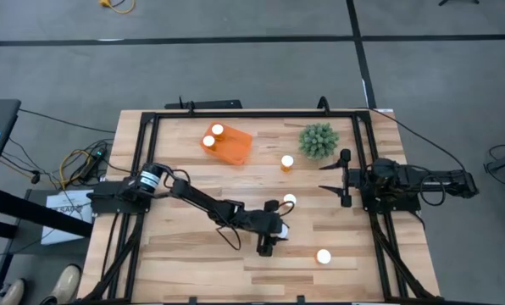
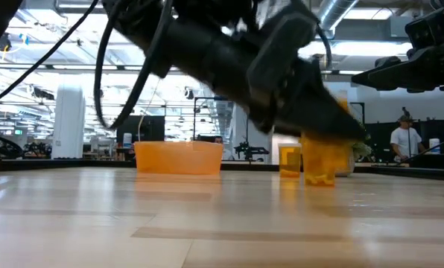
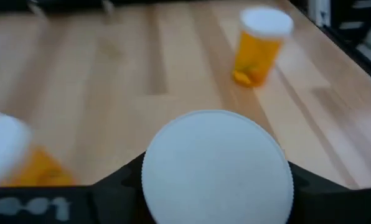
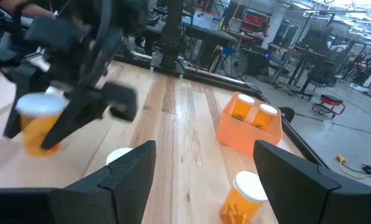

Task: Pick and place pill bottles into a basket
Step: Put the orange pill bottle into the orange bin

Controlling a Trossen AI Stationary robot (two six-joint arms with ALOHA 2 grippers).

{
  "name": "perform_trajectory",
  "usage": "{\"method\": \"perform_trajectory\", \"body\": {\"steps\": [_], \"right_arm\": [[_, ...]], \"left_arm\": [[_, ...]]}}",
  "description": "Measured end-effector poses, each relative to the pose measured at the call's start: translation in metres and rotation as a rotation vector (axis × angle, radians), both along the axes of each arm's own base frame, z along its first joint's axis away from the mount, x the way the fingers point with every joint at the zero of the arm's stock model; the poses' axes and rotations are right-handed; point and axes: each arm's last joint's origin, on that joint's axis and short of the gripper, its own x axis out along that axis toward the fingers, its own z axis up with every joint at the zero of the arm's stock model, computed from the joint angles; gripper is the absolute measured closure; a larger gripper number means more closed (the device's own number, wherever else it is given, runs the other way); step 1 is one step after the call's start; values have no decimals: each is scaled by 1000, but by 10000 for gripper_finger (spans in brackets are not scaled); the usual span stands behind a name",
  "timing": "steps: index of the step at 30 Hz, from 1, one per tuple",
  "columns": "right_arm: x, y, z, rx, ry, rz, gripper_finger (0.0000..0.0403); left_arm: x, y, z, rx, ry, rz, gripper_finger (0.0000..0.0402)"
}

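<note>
Wooden table (image 1: 193,254), jaws hiding gripped bottle (image 3: 216,168)

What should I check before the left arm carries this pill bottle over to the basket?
1. Grip: left gripper closed on the held bottle, a finger on each side of its cap: ok.
2. Held bottle lifted off the table: cannot tell.
3. Room in the basket: two bottles at one end, the rest free: ok.
4. Straight path to the basket: nearest loose bottle sits off to the side: probably ok.
5. Right gripper open, parked at the table's right edge: ok.
</note>
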Motion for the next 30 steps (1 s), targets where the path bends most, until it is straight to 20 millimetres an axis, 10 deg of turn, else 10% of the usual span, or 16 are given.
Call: {"method": "perform_trajectory", "body": {"steps": [15, 30], "right_arm": [[0, 0, 0, 0, 2, 0, 138], [0, 0, -2, 1, 19, 3, 138]], "left_arm": [[-41, 73, 78, 291, 28, 278, 231], [-145, 161, 83, 254, -106, 609, 230]]}}
